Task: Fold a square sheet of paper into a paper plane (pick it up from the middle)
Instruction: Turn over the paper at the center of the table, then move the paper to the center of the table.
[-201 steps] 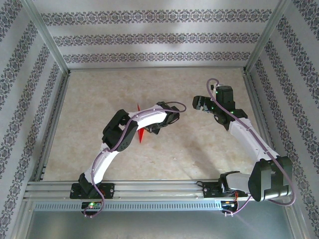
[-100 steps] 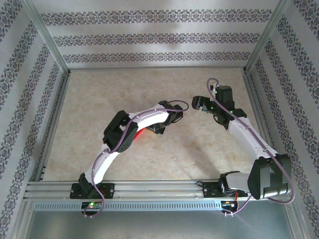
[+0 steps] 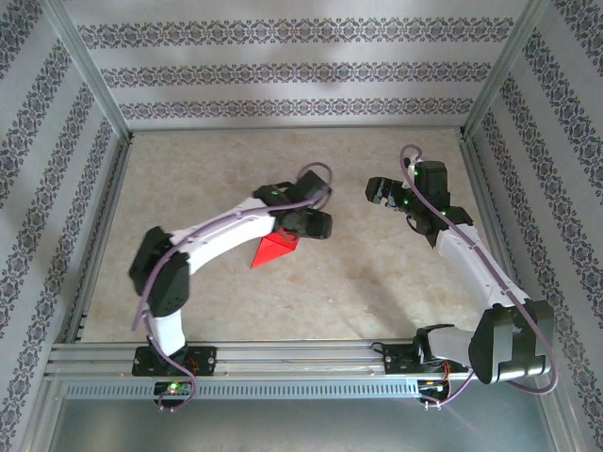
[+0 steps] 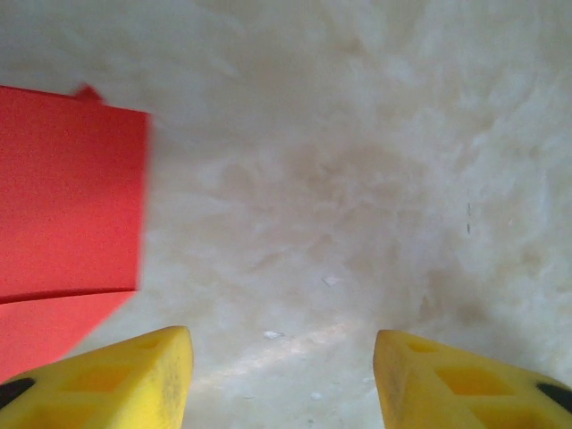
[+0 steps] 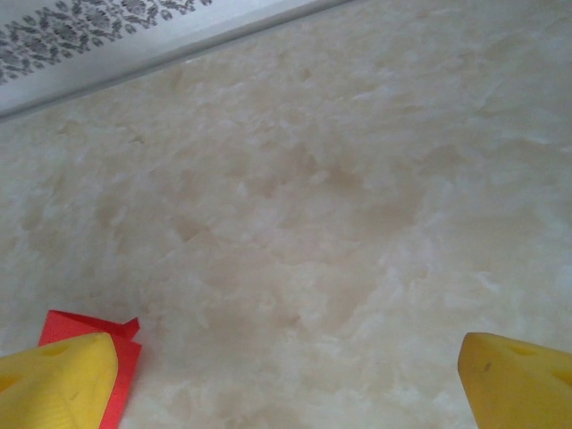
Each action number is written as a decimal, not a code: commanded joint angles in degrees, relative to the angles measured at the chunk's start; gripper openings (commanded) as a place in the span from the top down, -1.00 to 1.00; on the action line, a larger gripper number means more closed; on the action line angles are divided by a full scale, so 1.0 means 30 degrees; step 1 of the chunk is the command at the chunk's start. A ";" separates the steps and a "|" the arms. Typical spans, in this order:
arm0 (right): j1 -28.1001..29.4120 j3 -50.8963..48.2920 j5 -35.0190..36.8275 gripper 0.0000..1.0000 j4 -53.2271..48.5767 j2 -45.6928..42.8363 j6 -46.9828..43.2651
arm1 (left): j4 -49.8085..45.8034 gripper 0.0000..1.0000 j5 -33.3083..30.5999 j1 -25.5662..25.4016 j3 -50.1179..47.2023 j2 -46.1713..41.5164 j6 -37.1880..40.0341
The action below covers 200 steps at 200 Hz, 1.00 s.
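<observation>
The red paper (image 3: 274, 250) lies on the table as a creased, pointed wedge, the paper plane shape, just left of my left gripper (image 3: 306, 229). In the left wrist view the folded red paper (image 4: 70, 201) sits at the left edge. My left gripper (image 4: 281, 380) is open, with bare table between its yellow fingers (image 4: 134, 380). My right gripper (image 3: 375, 191) hovers to the right of the paper, apart from it. In the right wrist view it (image 5: 286, 384) stands wide open and empty, with a corner of the red paper (image 5: 127, 356) beside its left finger (image 5: 58, 380).
The beige marbled table (image 3: 207, 179) is framed by aluminium rails (image 3: 104, 235) and patterned walls (image 3: 292, 71). The left arm's elbow (image 3: 160, 273) reaches toward the left rail. The right arm (image 3: 471, 259) runs along the right side.
My left gripper has opened and let go of the red paper, which now lies on the table beside it. The left arm's elbow swung left. The right arm barely moved.
</observation>
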 commanded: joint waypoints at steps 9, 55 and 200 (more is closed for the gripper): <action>0.0433 -0.0310 -0.1901 -0.96 0.0798 0.0576 0.0727 | 0.2221 -0.14 0.0427 0.2856 -0.4419 -0.2340 -0.0405; 0.2509 -0.0240 -0.2593 -0.96 0.1427 0.2309 0.1788 | 0.4707 0.26 0.2321 0.4924 -0.8040 -0.3531 -0.0800; 0.4850 0.0382 -0.4612 -0.96 0.2941 0.5556 0.4136 | 0.5608 0.73 0.0888 0.5702 -0.8686 0.0068 -0.3036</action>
